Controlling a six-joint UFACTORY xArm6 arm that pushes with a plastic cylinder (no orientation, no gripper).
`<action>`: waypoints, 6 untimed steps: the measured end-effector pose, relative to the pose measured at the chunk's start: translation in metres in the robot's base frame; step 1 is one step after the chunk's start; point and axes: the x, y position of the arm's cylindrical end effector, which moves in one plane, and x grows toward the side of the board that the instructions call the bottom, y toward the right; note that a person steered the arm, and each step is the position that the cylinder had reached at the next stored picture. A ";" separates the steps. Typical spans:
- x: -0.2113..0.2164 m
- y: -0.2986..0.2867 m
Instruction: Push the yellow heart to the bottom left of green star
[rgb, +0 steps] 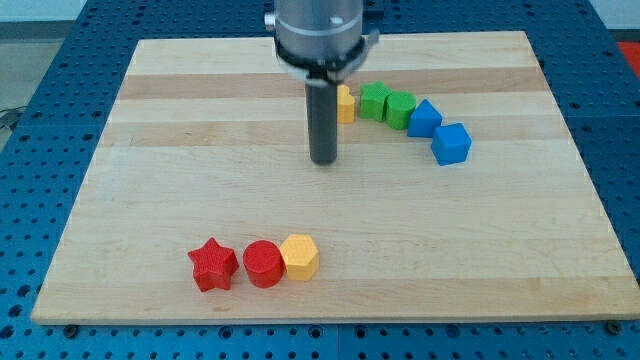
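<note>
A yellow block (346, 103), probably the heart, sits near the view's top centre, and my rod hides its left part. A green block (374, 100) stands just to its right and a second green block (400, 107) follows. The first green block is the star. My tip (323, 160) rests on the board just below and slightly left of the yellow block, apart from it.
Two blue blocks (424, 118) (451, 143) continue the row down to the right of the green ones. Near the view's bottom left, a red star (212, 265), a red cylinder (264, 264) and a yellow hexagon (300, 257) stand in a row. The wooden board (150, 180) lies on a blue perforated table.
</note>
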 end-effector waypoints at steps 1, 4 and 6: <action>-0.083 -0.002; -0.116 0.016; -0.035 0.013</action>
